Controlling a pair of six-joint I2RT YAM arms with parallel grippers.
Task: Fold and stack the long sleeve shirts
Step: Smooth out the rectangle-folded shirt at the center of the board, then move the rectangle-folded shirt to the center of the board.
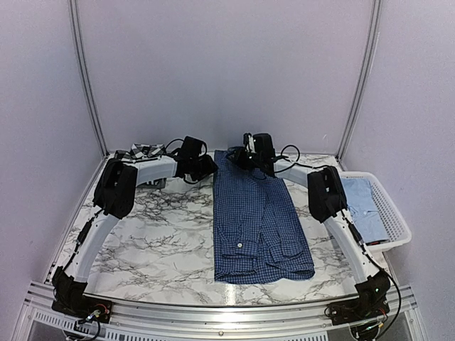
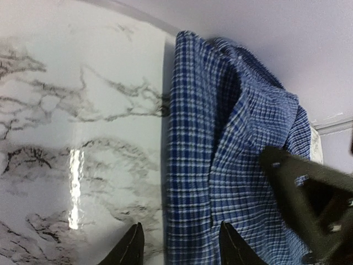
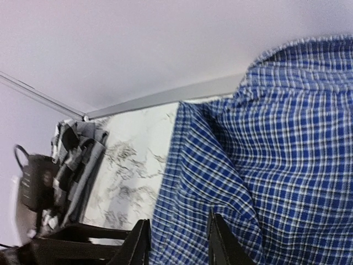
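The dark blue checked shirt lies folded lengthwise in the middle of the table, collar at the far end and cuffs toward the near end. My left gripper is open at the shirt's far left edge; in the left wrist view its jaws straddle that edge of the shirt. My right gripper is open over the collar end; in the right wrist view blue cloth lies between its jaws. The black-and-white plaid shirt is bunched at the far left. The pale blue shirt lies in the basket.
The white slatted basket stands off the table's right edge. The plaid shirt also shows in the right wrist view, next to the left arm. The right gripper's body shows in the left wrist view. Walls close the far side.
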